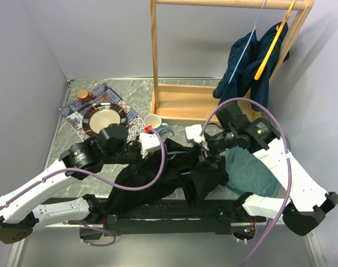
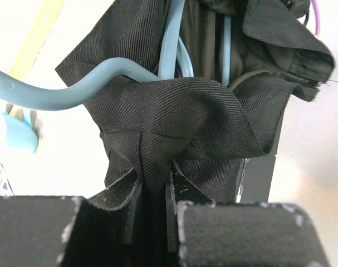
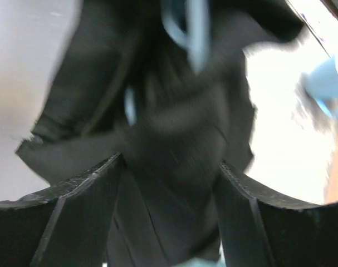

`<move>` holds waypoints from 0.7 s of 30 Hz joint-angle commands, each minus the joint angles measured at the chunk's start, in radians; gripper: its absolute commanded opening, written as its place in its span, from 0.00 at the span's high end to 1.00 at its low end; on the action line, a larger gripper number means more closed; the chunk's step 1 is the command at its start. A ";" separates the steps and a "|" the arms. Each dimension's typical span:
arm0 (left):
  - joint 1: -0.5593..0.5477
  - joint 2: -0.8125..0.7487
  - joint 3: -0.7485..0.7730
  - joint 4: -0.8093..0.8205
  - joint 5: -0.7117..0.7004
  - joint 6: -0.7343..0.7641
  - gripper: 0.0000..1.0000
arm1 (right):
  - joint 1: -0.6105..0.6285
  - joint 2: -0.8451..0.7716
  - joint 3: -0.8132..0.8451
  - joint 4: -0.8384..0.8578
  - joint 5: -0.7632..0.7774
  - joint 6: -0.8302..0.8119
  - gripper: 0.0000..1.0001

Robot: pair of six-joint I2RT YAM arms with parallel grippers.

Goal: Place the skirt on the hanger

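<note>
Well, the skirt [image 1: 174, 167] is soft and floppy (light too), best grabbed by its edge. The left claw [image 2: 152, 192] pinches a fold; the right claw [image 3: 170, 161] is open.

The black skirt [image 1: 185, 167] lies bunched at centre, with the left gripper [image 1: 152, 142] at its eleven o'clock edge and the right gripper [image 1: 205, 146] at one o'clock.

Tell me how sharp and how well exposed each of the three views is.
Top external: sharp and evenly lit, though the black skirt swallows its fold detail. Left wrist: the skirt's weave and the pale blue hanger are crisp, but the background at left is blown out white. Right wrist: motion-blurred throughout, hanger smeared, bright patch at right overexposed.
</note>
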 commanded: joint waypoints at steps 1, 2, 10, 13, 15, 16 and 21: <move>-0.013 -0.028 0.032 0.136 0.040 0.018 0.99 | 0.074 0.015 -0.023 0.035 -0.138 -0.005 0.37; -0.016 -0.028 0.033 0.144 0.039 0.018 0.99 | 0.085 0.020 -0.032 0.036 -0.150 -0.005 0.39; -0.016 -0.056 -0.031 0.248 0.026 -0.008 0.99 | 0.097 0.019 -0.032 0.062 -0.172 0.068 1.00; -0.015 -0.083 -0.063 0.276 -0.102 -0.074 0.77 | 0.076 0.008 -0.006 0.056 -0.072 0.110 1.00; -0.015 -0.108 -0.088 0.244 -0.188 -0.125 0.39 | -0.042 -0.021 0.014 0.042 -0.077 0.111 1.00; -0.013 -0.147 -0.105 0.239 -0.230 -0.163 0.28 | -0.094 -0.035 0.014 0.024 -0.090 0.104 1.00; 0.007 -0.283 -0.260 0.261 -0.374 -0.260 0.04 | -0.216 -0.156 -0.043 0.056 -0.010 0.148 1.00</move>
